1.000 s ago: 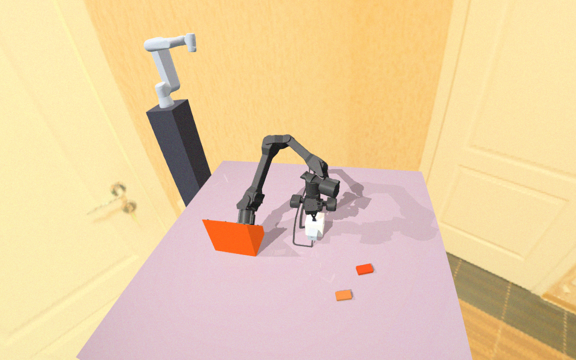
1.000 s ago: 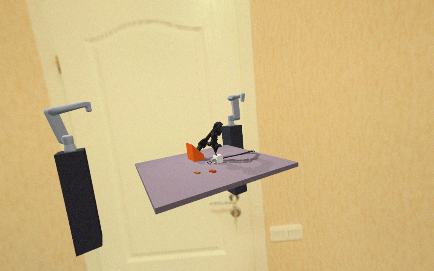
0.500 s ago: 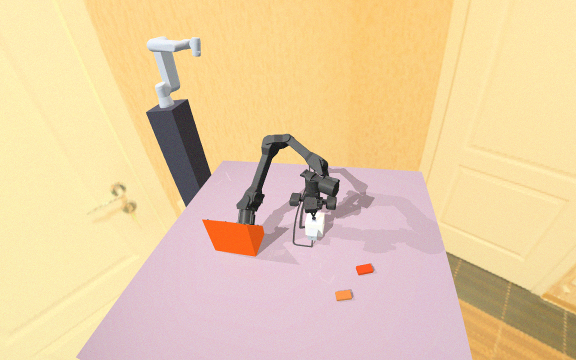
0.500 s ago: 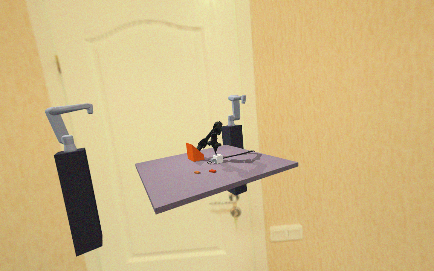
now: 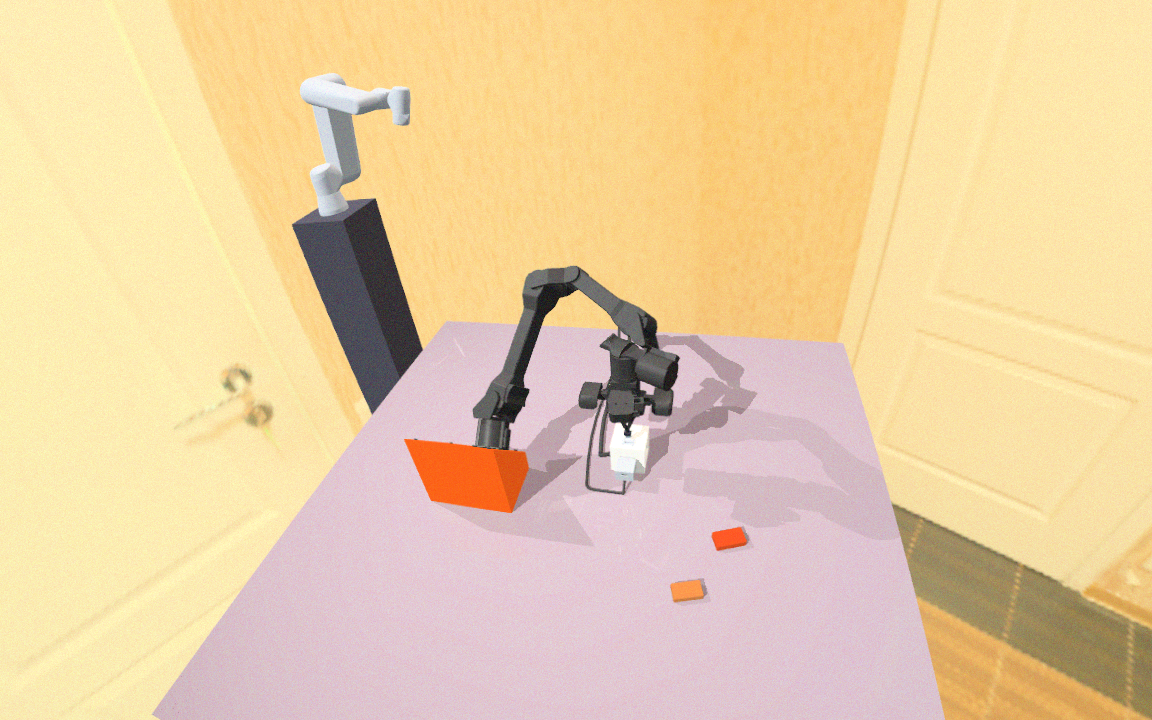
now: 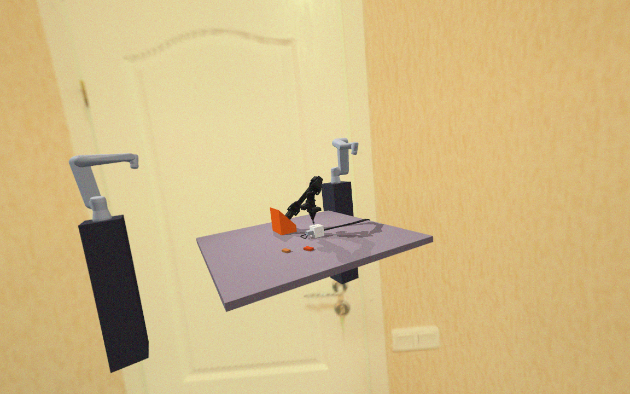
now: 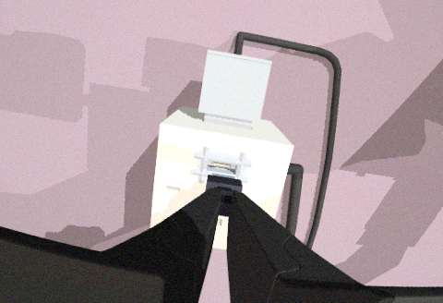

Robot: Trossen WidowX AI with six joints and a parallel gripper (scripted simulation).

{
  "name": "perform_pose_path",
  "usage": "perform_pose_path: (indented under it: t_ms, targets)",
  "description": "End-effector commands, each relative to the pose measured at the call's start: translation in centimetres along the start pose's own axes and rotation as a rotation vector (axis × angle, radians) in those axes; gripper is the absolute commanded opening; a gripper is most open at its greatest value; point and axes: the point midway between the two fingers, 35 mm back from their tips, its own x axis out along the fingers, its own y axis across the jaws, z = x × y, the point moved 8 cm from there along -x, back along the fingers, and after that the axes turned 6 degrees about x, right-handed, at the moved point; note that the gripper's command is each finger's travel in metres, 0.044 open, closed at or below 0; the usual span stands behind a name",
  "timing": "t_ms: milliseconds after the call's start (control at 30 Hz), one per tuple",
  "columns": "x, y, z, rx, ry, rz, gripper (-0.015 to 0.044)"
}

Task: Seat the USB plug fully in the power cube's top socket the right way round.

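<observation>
— where's the plug [image 7: 224, 184] right now?

— above the cube [image 7: 223, 170], pinched in the gripper [image 7: 223, 199]. the two dark fingers come together to a point on it, pressed tight on its small dark body.

— is it out of the socket [image 7: 221, 164]?

— looks like it, or nearly. in the wrist view the metal-framed slot on top of the cube shows open just past the fingertips, and the plug sits at the near edge of it. whether its tip touches the slot i can't tell from here.

— so how far along are we?

— early-middle, i'd say. the grab is made and the jam seems freed. what's left is the main part: turn the plug round, line it up, push it fully home, let go, pull the arm [image 5: 533, 331] away.

— anything in the way?

— the cable [image 7: 332, 118] loops round the far side of the cube and down its right side, lying on the table [image 5: 437, 617]. a twist of the wrist may drag it, so i'd watch that the cube doesn't shift. the two little orange blocks [image 5: 729, 538] lie well apart from it, toward the front, and the orange wedge [image 5: 465, 474] is at the arm's base, off to the side.

— nothing on the floor?

— not that i can see.
</observation>
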Motion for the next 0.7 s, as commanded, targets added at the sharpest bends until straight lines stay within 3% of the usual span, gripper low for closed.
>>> perform_pose_path:
  t_ms: [0, 667]
  targets:
    - [-0.49, 0.1, 0.01, -0.007, -0.005, 0.006, 0.0]
    - [-0.87, 0.03, 0.01, -0.109, -0.001, 0.002, 0.0]
